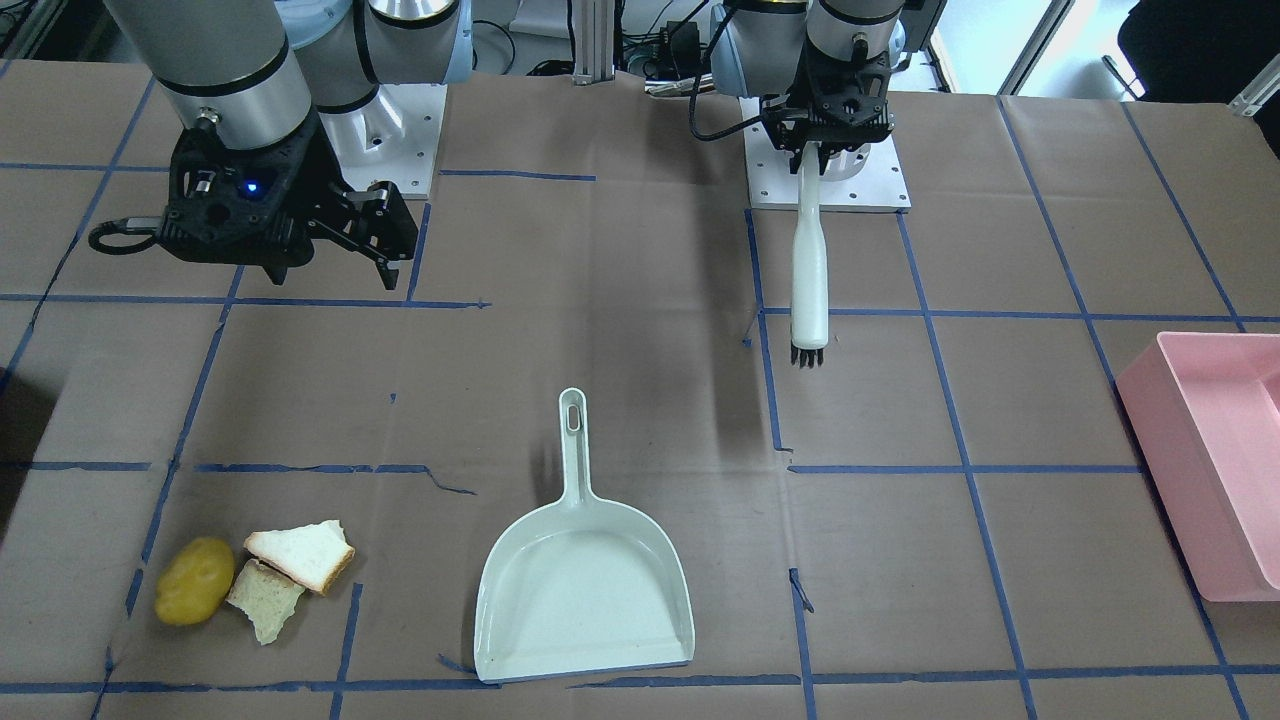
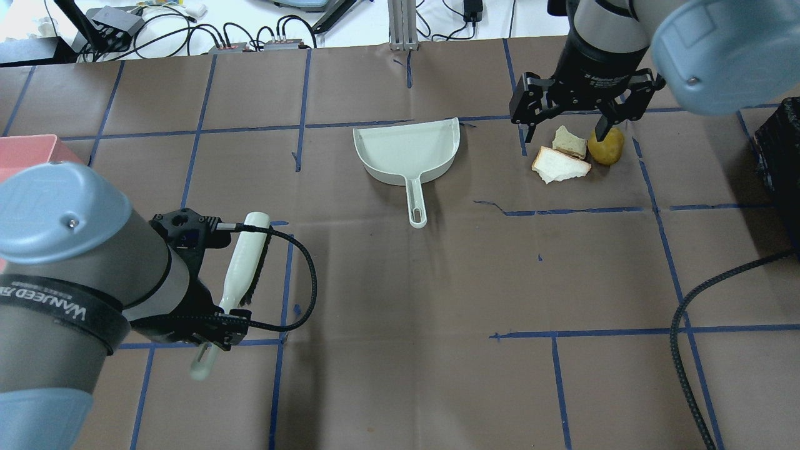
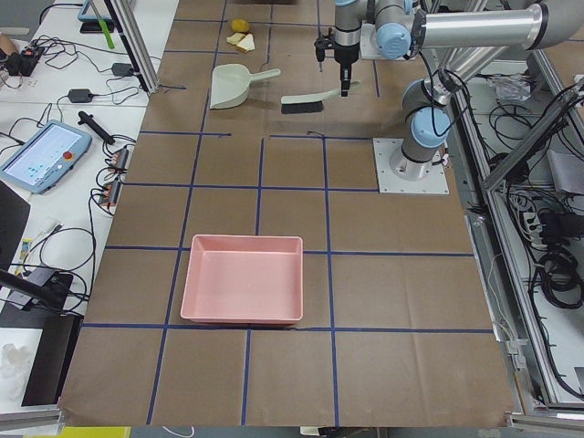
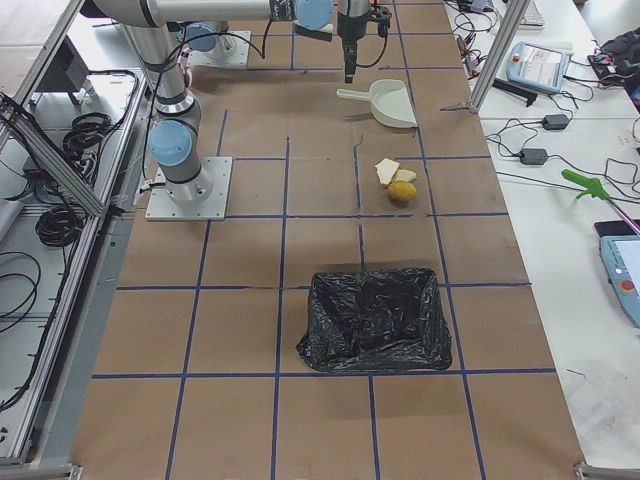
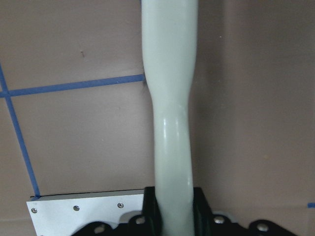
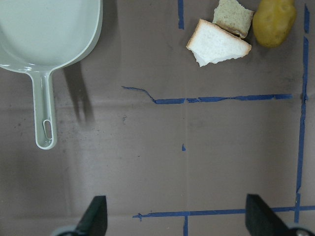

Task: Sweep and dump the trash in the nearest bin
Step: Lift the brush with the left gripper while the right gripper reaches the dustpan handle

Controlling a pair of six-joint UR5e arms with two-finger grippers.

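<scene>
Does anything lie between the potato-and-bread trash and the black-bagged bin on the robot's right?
Nothing visible does. Only bare brown paper and blue tape lines separate the yellow-brown potato-like lump and two torn white bread pieces from the black bag-lined bin. The pale green plastic dustpan lies on their other side.

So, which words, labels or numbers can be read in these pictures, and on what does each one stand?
"WANJEED", then letters that I cannot make out: on the black strap around the left arm.
White print on the right arm's wrist: too small to read.
Screen of the handheld tablet beside the table: too blurred to read.
No text visible on the dustpan, brush or pink bin.
</scene>
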